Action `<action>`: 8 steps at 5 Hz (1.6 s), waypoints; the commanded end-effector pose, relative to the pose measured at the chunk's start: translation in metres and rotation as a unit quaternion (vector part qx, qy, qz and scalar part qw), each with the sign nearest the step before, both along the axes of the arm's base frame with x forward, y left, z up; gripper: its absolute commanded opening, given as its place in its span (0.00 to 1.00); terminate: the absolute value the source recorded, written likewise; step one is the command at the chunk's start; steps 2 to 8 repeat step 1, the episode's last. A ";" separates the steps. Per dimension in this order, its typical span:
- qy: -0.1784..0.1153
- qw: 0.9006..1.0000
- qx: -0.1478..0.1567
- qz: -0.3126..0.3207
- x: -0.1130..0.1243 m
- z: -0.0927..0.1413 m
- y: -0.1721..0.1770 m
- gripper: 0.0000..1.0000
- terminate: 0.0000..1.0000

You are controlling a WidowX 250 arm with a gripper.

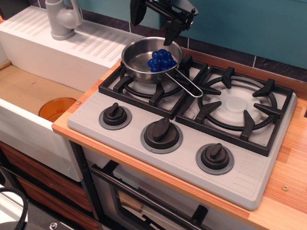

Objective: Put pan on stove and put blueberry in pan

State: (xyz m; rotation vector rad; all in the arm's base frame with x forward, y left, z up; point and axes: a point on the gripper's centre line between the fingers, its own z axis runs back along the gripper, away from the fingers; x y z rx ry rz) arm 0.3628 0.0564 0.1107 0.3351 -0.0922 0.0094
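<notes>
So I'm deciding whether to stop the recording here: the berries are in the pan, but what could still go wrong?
Two things, probably minor. The open gripper hangs close above the pan's far rim, so a low retreat might clip it and shift the pan on the left burner grate. The blueberry lies toward the right wall rather than the middle, and being a round cluster it could roll if the pan is knocked.
</notes>
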 end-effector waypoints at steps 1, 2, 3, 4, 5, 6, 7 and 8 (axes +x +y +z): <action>-0.038 0.999 -0.019 -0.006 0.008 0.038 0.001 1.00 1.00; -0.038 0.999 -0.019 -0.006 0.008 0.038 0.001 1.00 1.00; -0.038 0.999 -0.019 -0.006 0.008 0.038 0.001 1.00 1.00; -0.038 0.999 -0.019 -0.006 0.008 0.038 0.001 1.00 1.00; -0.038 0.999 -0.019 -0.006 0.008 0.038 0.001 1.00 1.00; -0.038 0.999 -0.019 -0.006 0.008 0.038 0.001 1.00 1.00; -0.038 0.999 -0.019 -0.006 0.008 0.038 0.001 1.00 1.00; -0.038 0.999 -0.019 -0.006 0.008 0.038 0.001 1.00 1.00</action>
